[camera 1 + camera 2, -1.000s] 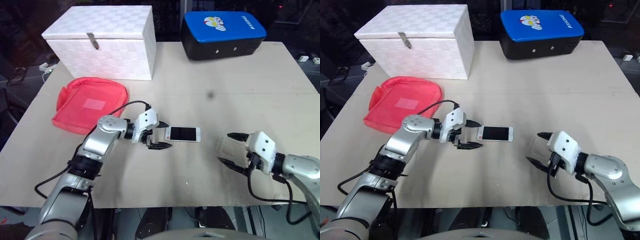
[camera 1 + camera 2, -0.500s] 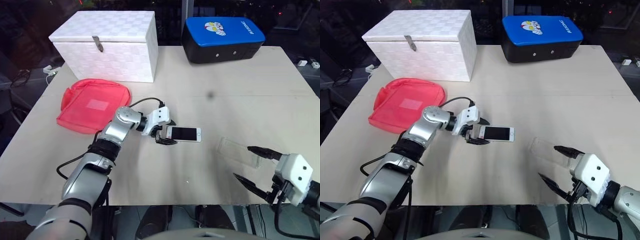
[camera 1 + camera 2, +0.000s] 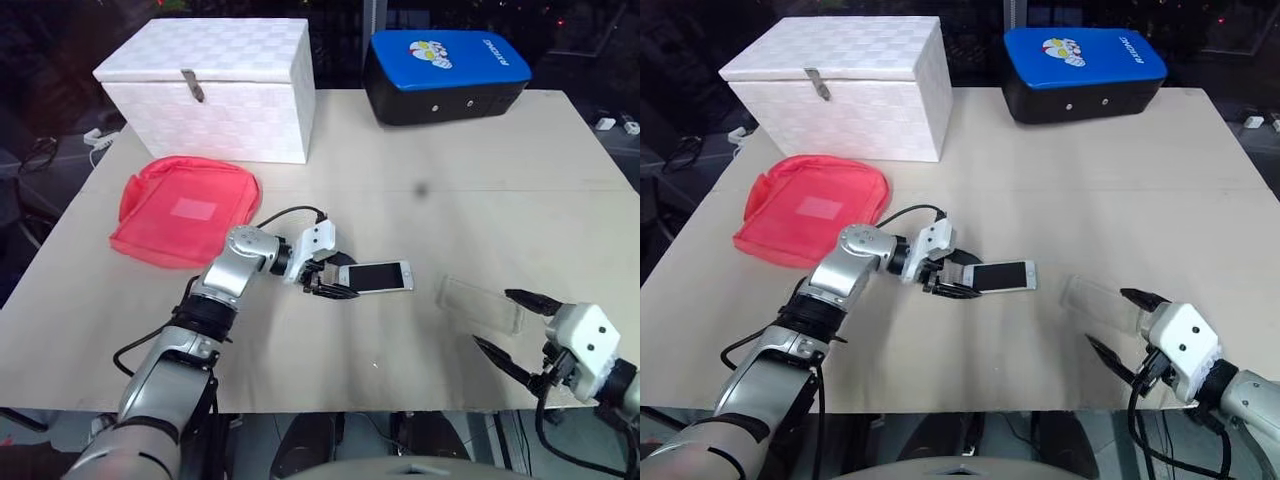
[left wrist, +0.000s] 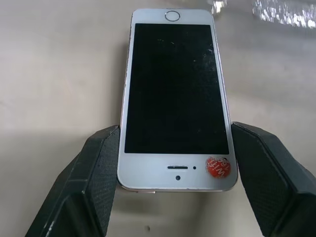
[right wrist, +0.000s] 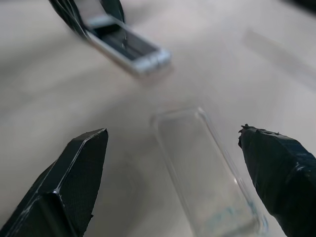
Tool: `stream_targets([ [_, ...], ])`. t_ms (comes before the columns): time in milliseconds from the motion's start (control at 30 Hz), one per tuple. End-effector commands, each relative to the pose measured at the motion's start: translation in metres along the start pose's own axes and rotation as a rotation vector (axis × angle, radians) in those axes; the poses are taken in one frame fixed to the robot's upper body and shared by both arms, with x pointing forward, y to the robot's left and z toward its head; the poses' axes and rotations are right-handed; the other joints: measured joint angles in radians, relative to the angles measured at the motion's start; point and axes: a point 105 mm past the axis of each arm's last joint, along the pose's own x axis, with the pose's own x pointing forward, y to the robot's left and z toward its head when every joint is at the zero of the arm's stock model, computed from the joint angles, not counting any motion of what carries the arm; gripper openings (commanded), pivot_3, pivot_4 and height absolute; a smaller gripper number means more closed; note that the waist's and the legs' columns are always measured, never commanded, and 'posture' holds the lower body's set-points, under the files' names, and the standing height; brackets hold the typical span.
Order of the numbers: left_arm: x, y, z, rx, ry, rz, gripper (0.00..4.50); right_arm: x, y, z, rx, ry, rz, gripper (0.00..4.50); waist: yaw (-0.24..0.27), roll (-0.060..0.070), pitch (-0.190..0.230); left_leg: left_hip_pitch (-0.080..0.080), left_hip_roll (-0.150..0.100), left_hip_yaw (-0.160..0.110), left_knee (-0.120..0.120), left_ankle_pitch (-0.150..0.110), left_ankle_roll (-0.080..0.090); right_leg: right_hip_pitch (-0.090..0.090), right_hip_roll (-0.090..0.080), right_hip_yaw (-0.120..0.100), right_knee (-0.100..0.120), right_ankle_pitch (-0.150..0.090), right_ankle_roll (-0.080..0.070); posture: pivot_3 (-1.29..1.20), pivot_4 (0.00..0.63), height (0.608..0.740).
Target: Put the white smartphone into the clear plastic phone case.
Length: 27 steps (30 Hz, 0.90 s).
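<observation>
- Nearest, at the right edge of the bench (image 3: pixel 560 200), the right end effector (image 3: pixel 510 322) has been drawn back from the clear plastic phone case (image 3: pixel 482 303); its fingers are spread wide and nothing is grasped. The case has been left lying flat on the bench, open side up, just beyond the fingertips.
- The case is empty; the task's main step is judged not yet done.
- Further in, near the middle of the bench, the left end effector (image 3: pixel 326 277) has been brought in around the near end of the white smartphone (image 3: pixel 377 276), where a second ago it stood just short of it. In the left wrist view the fingers (image 4: pixel 96 173) are seen against both long edges, so the phone is taken to be gripped or nearly so.
- The phone has been shifted slightly towards the case, though the two are well apart.
- Far left, a red mesh pouch (image 3: pixel 185 208) lies flat; its contents cannot be told.
- Farthest, a white box (image 3: pixel 210 85) is shut with its latch down, and a blue-topped black case (image 3: pixel 445 70) is closed beside it.
</observation>
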Motion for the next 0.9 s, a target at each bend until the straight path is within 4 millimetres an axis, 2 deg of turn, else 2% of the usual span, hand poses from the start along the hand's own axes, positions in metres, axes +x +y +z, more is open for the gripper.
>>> stream_targets([
  [33,0.007,0.002,0.034,0.052,-0.062,-0.002,2.85,0.008,0.0,-0.023,0.009,0.1,0.012,4.5,-0.001,0.0,0.0,0.0,0.0,0.0,0.0,0.0,0.0,0.0,0.0,0.0,0.0,0.0,0.0,0.0,0.15,0.74],
  [167,0.017,0.013,0.051,0.082,-0.065,0.03,2.85,0.034,0.004,-0.035,0.046,0.114,0.069,4.5,-0.011,-0.001,0.001,0.0,0.0,0.001,0.0,0.002,-0.003,0.0,0.0,0.001,0.0,0.0,0.0,0.0,0.15,0.74],
  [200,0.017,0.014,0.053,0.083,-0.067,0.036,2.85,0.038,0.003,-0.037,0.046,0.121,0.068,3.97,-0.019,-0.001,0.001,0.001,0.0,0.001,0.0,0.002,-0.003,0.0,0.0,0.001,0.0,0.0,0.0,0.0,0.15,0.74],
  [333,0.013,0.016,0.057,0.09,-0.072,0.048,2.85,0.052,-0.003,-0.054,0.047,0.181,0.074,2.32,-0.035,-0.001,0.001,0.001,0.0,0.001,-0.001,0.002,-0.003,0.0,0.001,0.002,0.001,0.0,0.0,0.0,0.15,0.74],
  [433,0.011,0.016,0.06,0.087,-0.079,0.059,2.85,0.053,-0.004,-0.063,0.017,0.22,0.108,0.92,-0.037,-0.005,-0.001,0.002,0.001,0.001,0.0,0.002,-0.003,0.001,0.001,0.002,0.001,0.0,0.0,0.0,0.15,0.74],
  [467,0.008,0.017,0.06,0.082,-0.082,0.069,2.85,0.054,-0.002,-0.06,0.002,0.214,0.135,0.4,-0.036,-0.006,-0.001,0.003,0.001,0.001,0.0,0.002,-0.003,0.002,0.001,0.002,0.001,0.0,0.0,0.0,0.15,0.74],
  [500,0.007,0.017,0.06,0.078,-0.083,0.077,2.85,0.055,-0.001,-0.058,-0.009,0.208,0.153,0.17,-0.034,-0.006,-0.001,0.004,0.001,0.001,0.001,0.002,-0.003,0.002,0.001,0.002,0.001,0.0,0.001,0.0,0.15,0.74],
  [567,0.003,0.018,0.062,0.067,-0.093,0.096,2.85,0.061,0.006,-0.043,-0.028,0.167,0.215,0.08,-0.032,-0.007,-0.001,0.004,0.0,0.001,0.002,-0.001,0.001,0.003,0.001,0.002,0.001,0.001,0.001,0.0,0.15,0.74],
  [667,-0.002,0.019,0.064,0.067,-0.101,0.113,2.85,0.078,0.024,-0.01,-0.033,0.061,0.307,0.08,-0.042,-0.009,-0.001,0.004,0.001,0.001,0.002,0.0,0.0,0.002,0.002,0.002,0.001,0.001,0.001,0.0,0.15,0.74],
  [800,-0.007,0.02,0.068,0.065,-0.105,0.12,2.85,0.117,0.056,0.031,-0.073,-0.038,0.442,0.08,-0.061,-0.007,0.0,0.003,0.002,0.001,0.001,0.002,-0.004,0.0,0.003,0.003,0.003,0.001,0.0,0.0,0.15,0.74],
  [900,-0.006,0.021,0.069,0.072,-0.1,0.118,2.85,0.143,0.08,0.047,-0.11,-0.047,0.536,0.08,-0.055,-0.005,0.001,-0.001,0.002,0.0,0.0,0.003,-0.005,-0.006,0.003,0.003,0.004,0.001,0.0,0.0,0.15,0.74],
])
